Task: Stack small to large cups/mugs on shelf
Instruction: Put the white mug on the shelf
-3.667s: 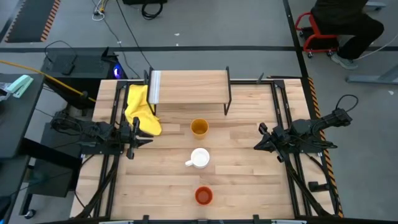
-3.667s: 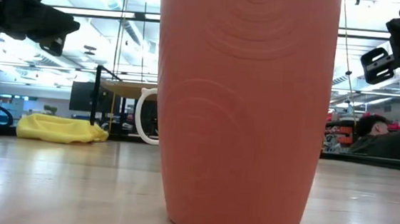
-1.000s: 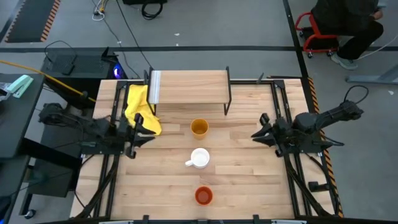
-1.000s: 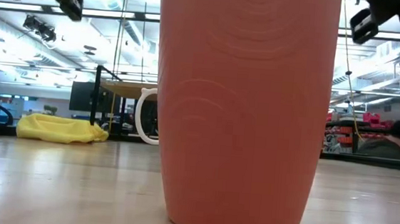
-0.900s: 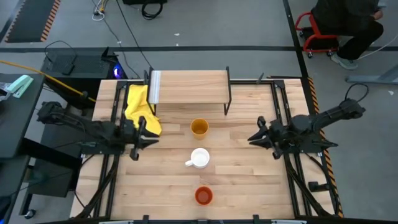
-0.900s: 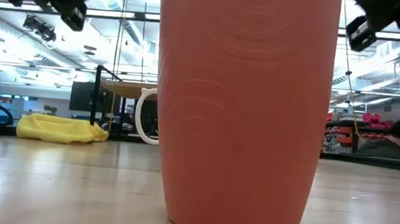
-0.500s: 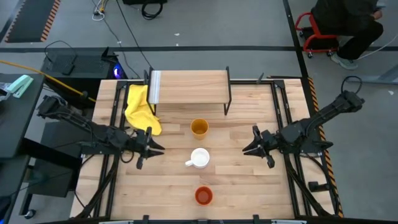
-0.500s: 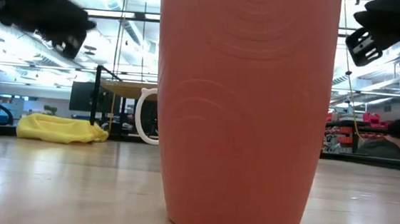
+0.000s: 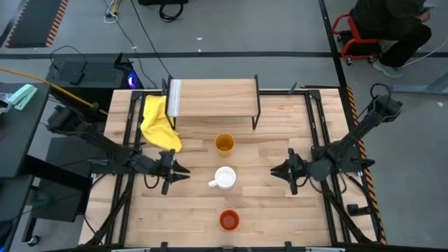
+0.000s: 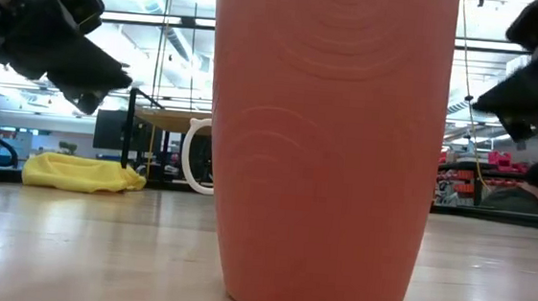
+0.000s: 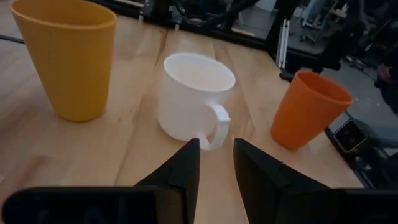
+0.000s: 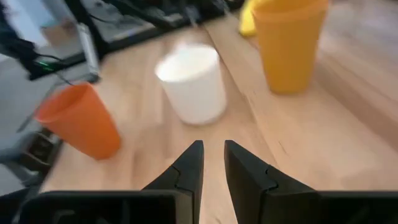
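White mug (image 9: 225, 178) sits between left gripper (image 9: 183, 172) and right gripper (image 9: 274, 171).

Low view: orange-red cup (image 10: 325, 145) hides most of the white mug (image 10: 196, 154).

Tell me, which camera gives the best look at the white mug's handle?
The left wrist view: the white mug stands close, its handle turned toward the camera. From above, the mug shows the handle as a small stub. The low view shows only the handle's loop behind the orange-red cup. The right wrist view hides it.
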